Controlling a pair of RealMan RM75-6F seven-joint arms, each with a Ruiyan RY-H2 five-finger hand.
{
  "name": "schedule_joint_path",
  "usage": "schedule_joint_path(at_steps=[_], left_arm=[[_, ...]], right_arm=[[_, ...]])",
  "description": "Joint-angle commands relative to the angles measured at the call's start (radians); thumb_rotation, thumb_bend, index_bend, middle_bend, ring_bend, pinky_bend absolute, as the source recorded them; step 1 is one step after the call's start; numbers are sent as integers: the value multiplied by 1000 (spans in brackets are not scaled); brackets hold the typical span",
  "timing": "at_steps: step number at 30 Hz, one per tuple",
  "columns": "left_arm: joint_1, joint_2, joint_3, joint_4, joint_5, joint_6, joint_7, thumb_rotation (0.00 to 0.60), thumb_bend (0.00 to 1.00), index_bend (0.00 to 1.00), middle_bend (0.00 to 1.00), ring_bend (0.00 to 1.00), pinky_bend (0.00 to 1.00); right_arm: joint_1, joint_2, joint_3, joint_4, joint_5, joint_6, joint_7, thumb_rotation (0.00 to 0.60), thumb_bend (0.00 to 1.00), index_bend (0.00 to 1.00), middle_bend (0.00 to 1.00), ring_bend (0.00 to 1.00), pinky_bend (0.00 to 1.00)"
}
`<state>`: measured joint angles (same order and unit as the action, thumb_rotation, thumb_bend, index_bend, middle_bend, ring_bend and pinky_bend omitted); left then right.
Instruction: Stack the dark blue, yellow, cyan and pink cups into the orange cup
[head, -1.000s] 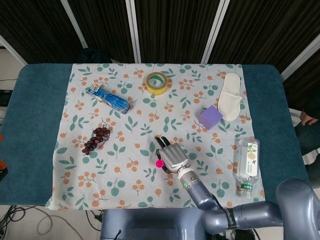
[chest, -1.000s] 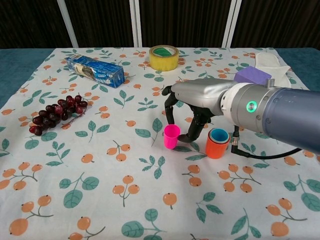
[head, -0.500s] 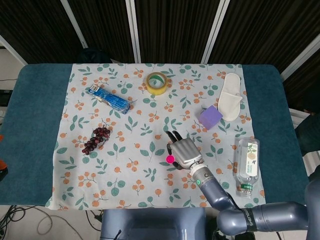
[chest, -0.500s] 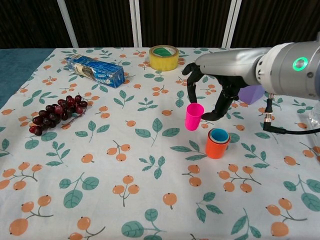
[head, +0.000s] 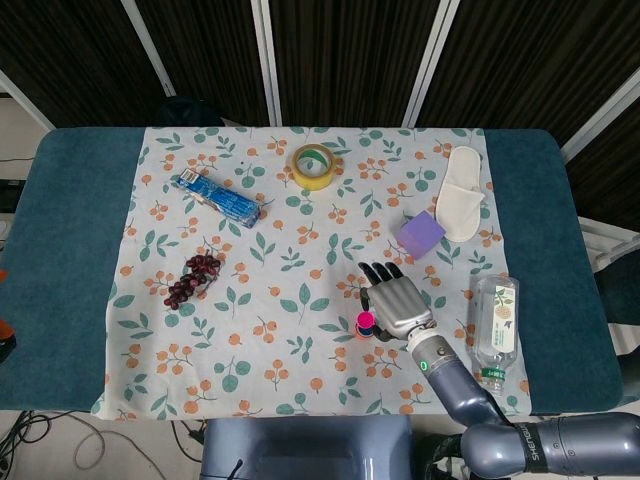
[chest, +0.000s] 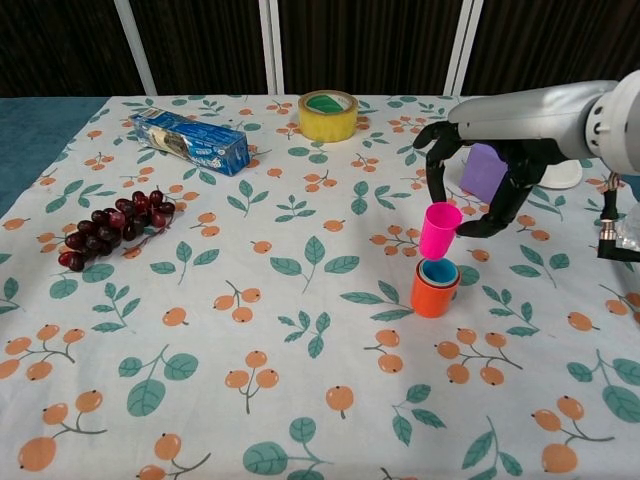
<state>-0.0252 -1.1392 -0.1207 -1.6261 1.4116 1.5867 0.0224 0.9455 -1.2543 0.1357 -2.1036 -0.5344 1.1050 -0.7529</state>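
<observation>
My right hand (chest: 478, 180) holds the pink cup (chest: 438, 231) in the air, pinched between its fingers, just above the orange cup (chest: 434, 293). A cyan rim (chest: 438, 271) shows inside the orange cup; deeper cups are hidden. In the head view the pink cup covers much of the stack, showing at the right hand's left edge over the orange cup (head: 364, 333). The left hand is out of sight in both views.
On the floral cloth (head: 270, 330) lie a yellow tape roll (head: 314, 165), a blue snack packet (head: 219, 196), grapes (head: 192, 277), a purple block (head: 421, 234), a white slipper (head: 459, 192) and a water bottle (head: 494, 328) lying right of the stack.
My right hand has lifted the pink cup off the cloth and carried it rightward until it hangs over the orange cup.
</observation>
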Motion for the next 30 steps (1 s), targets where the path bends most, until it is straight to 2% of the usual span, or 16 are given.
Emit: schedule_joint_path(at_steps=[1, 30], left_arm=[[0, 0, 0, 0, -1, -1, 0, 600, 798, 159, 25, 0, 0], [0, 0, -1, 1, 0, 1, 2, 600, 797, 158, 25, 0, 0]], right_arm=[[-5, 8, -8, -5, -7, -6, 10, 600, 400, 516, 0, 7, 73], [-3, -20, -49, 51, -27, -38, 69, 600, 400, 518, 0, 7, 73]])
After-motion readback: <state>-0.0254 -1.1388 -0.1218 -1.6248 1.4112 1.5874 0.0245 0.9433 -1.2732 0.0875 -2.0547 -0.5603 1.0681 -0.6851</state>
